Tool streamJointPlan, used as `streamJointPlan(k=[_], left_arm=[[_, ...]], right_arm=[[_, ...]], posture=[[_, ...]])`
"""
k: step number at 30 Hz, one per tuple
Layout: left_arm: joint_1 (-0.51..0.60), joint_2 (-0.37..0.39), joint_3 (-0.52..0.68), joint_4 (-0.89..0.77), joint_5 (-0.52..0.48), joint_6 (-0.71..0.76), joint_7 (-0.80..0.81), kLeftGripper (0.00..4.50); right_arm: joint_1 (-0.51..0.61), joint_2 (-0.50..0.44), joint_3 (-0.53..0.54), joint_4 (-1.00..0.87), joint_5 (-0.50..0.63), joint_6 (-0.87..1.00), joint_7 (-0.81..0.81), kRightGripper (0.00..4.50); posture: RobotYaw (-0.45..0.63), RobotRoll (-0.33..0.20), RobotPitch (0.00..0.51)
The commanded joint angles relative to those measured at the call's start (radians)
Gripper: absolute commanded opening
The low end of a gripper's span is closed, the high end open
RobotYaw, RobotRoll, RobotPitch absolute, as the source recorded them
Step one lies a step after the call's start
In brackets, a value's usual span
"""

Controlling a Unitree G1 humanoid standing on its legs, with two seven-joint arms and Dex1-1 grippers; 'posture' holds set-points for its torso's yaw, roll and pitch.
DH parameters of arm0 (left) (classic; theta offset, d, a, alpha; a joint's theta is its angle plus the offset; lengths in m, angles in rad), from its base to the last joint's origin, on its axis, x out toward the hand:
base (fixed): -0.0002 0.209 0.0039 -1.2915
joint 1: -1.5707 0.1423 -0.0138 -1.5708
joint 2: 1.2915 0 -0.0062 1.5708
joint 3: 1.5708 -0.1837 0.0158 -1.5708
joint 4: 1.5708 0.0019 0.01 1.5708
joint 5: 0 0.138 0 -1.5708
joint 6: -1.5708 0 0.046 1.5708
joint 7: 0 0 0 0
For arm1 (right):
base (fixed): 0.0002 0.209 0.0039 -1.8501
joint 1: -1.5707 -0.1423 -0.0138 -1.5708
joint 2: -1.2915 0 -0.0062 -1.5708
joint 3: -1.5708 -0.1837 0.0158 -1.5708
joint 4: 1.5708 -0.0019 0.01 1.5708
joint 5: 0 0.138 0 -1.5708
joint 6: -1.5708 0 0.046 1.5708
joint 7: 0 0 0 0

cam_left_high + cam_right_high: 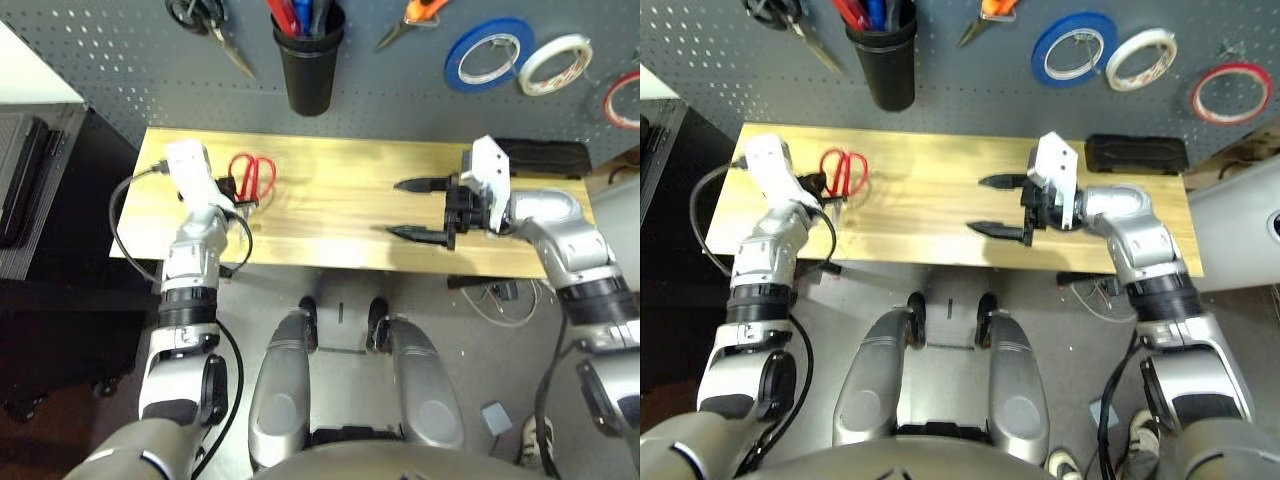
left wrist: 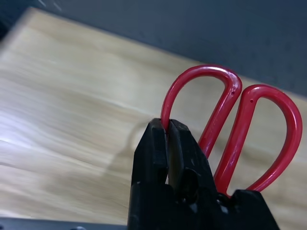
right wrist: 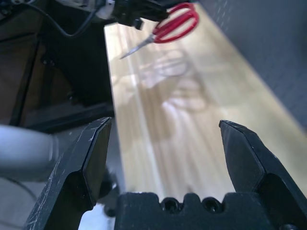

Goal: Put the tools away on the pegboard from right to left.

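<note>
Gripping the red-handled scissors (image 2: 230, 129) by one handle loop, my left gripper (image 2: 169, 143) has its fingers clamped tight on the red plastic near the desk's (image 1: 330, 215) left end, blades angled back toward the front edge. My right gripper (image 1: 420, 210) hangs over the right half of the desk with its two black fingers spread wide and nothing between them, pointing left along the wood. On the pegboard (image 1: 120, 60) behind the desk's far edge I see the black cup (image 1: 310, 70) with red and blue handles, orange-and-black-handled pliers (image 1: 412, 20), black-handled scissors (image 1: 205, 22), blue tape (image 1: 490, 55), white tape (image 1: 555, 64) and the thin red tape ring (image 1: 1232, 92).
</note>
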Motion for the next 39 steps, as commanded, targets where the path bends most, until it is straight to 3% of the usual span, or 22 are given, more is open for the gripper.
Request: streamJointPlan(k=[1,6,14,22,28,39], left_arm=[[0.025,0.014,0.060,-0.105,-0.029,0.066,0.027,0.02],[-0.003,0.048,0.134,-0.209,-0.052,0.072,0.048,0.02],[-0.092,0.104,0.174,-0.174,-0.064,0.022,0.049,0.02],[-0.180,0.116,0.148,-0.155,-0.073,-0.012,0.043,0.02],[-0.226,0.108,0.152,-0.158,-0.088,-0.035,0.056,0.02],[-0.289,0.072,0.154,-0.118,-0.134,-0.075,0.075,0.02]], right_arm=[[-0.015,-0.003,-0.031,0.019,0.025,-0.024,0.017,4.50],[-0.087,-0.012,-0.087,0.005,0.087,0.007,0.019,4.50],[-0.155,-0.009,-0.116,0.031,0.107,0.024,0.002,4.50],[-0.170,0.002,-0.123,0.028,0.116,0.031,-0.003,4.50],[-0.194,0.006,-0.177,0.007,0.191,0.093,-0.030,4.50],[-0.199,-0.021,-0.182,-0.006,0.171,0.062,-0.051,4.50]], posture=[[0.07,0.000,0.314],[0.08,0.000,0.255],[0.07,0.000,0.207],[0.07,0.000,0.202],[0.06,0.000,0.196],[0.04,0.000,0.200]])
